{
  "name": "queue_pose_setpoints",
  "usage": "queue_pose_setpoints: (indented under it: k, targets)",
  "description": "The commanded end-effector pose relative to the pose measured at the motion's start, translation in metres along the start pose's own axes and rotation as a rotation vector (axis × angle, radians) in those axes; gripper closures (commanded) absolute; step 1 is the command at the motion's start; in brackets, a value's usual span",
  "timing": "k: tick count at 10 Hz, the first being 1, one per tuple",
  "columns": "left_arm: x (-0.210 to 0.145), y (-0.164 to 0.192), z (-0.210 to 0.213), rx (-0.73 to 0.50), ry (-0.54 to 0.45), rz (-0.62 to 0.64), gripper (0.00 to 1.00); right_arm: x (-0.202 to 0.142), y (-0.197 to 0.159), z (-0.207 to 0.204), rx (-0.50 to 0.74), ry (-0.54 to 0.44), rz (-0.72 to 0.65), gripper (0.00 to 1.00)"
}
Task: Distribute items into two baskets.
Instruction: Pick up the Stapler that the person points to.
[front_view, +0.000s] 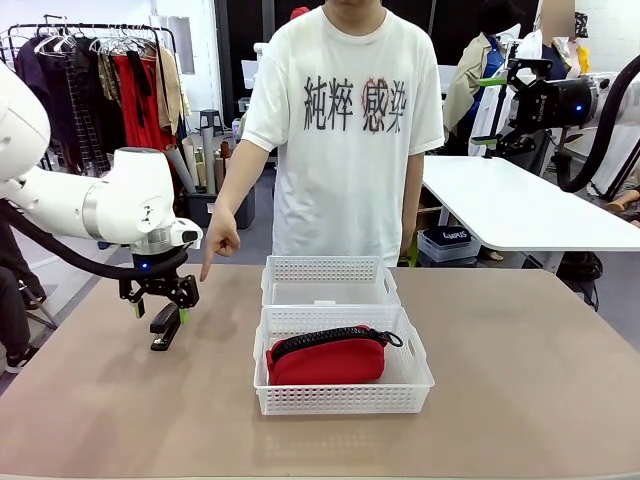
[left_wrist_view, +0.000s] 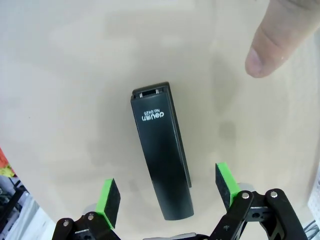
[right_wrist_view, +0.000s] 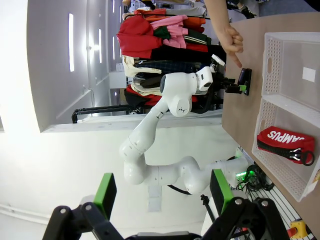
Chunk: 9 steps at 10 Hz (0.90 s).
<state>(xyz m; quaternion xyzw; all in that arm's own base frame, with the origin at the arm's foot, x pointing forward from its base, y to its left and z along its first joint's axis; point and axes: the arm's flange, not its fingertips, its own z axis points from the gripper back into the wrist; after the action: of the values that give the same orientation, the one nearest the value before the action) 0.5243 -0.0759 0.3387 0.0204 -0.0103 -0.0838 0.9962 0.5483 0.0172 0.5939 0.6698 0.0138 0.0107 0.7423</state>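
A small black stapler (front_view: 165, 327) lies flat on the brown table at the left. My left gripper (front_view: 160, 308) hangs open just over it, and in the left wrist view the stapler (left_wrist_view: 162, 155) lies between the two green pads (left_wrist_view: 111, 201), apart from both. The red pouch (front_view: 329, 356) with its black zipper lies in the nearer white basket (front_view: 343, 398). The farther white basket (front_view: 330, 271) behind it holds nothing. My right gripper (right_wrist_view: 162, 195) stands open, raised at the right, looking across at the table from the side.
A person in a white T-shirt stands at the far edge, with a hand (front_view: 220, 240) pointing a finger (left_wrist_view: 277, 37) down at the table next to the stapler. The table (front_view: 520, 380) is bare to the right of the baskets.
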Motion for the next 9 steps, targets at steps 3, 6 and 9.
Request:
queue_pose_setpoints:
  k: [3,6,9]
  targets:
    - [0.0076,-0.001,-0.0017,0.012,0.01,0.057,0.45,-0.0003,0.0026,0.0001,-0.002,-0.007,0.003,0.0]
    - [0.0071,-0.0003,-0.0013,0.017,0.009,0.063,1.0,-0.0003,0.0026,0.0001,-0.002,-0.007,0.003,0.0]
    - [0.0055,-0.0008,0.0027,0.018,0.02,0.062,1.0,-0.0003,0.0026,0.0001,-0.002,-0.007,0.003,0.0]
